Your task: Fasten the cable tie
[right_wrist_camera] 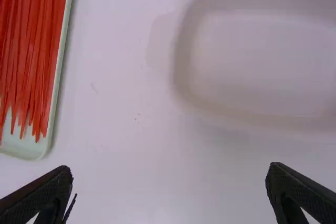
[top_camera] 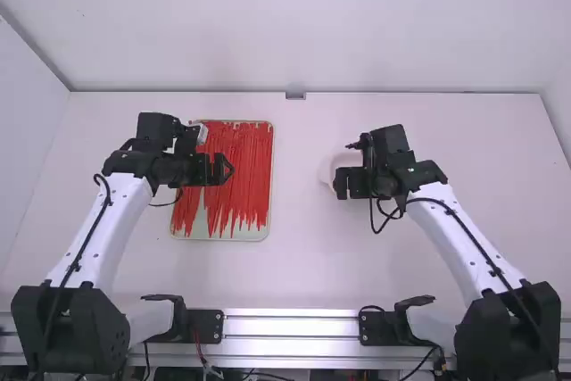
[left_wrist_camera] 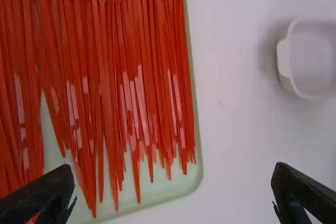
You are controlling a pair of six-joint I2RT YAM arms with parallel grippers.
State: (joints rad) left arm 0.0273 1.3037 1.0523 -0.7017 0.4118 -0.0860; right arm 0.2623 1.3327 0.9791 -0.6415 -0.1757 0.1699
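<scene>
- White table (top_camera: 294, 256), with a metal rail (top_camera: 285, 323) along the near edge carrying both arm bases.
- Far left: left arm (top_camera: 98, 220), rising from its base at the near left corner and leaning away and to the right.
- At its end: left gripper (top_camera: 219, 169) (left_wrist_camera: 173, 198), pointed right and hanging over the left half of the tray. Fingers spread wide, pinching nothing.
- Left of the middle: pale green tray (top_camera: 223, 236) (left_wrist_camera: 173, 184) (right_wrist_camera: 26, 148) with rounded corners, flat on the table, long side running near to far.
- In the tray: red cable ties (top_camera: 241, 167) (left_wrist_camera: 105, 77) (right_wrist_camera: 29, 51), a loose heap lying lengthwise, all straight and unfastened. Heads toward the far end, pointed tails toward the near end. Spread over nearly the whole tray, with a bare strip at the near edge.
- Right of the tray and apart from it: small white dish (top_camera: 328, 171) (left_wrist_camera: 310, 61) (right_wrist_camera: 262, 56) with a tab handle on one side, standing on bare table. Partly covered in the high view by the right gripper.
- Right of the middle: right gripper (top_camera: 342, 183) (right_wrist_camera: 168, 192), pointed left, raised over the table at the dish. Fingers spread wide, pinching nothing.
- Far right: right arm (top_camera: 464, 238), slanting from its base at the near right corner away and to the left.
</scene>
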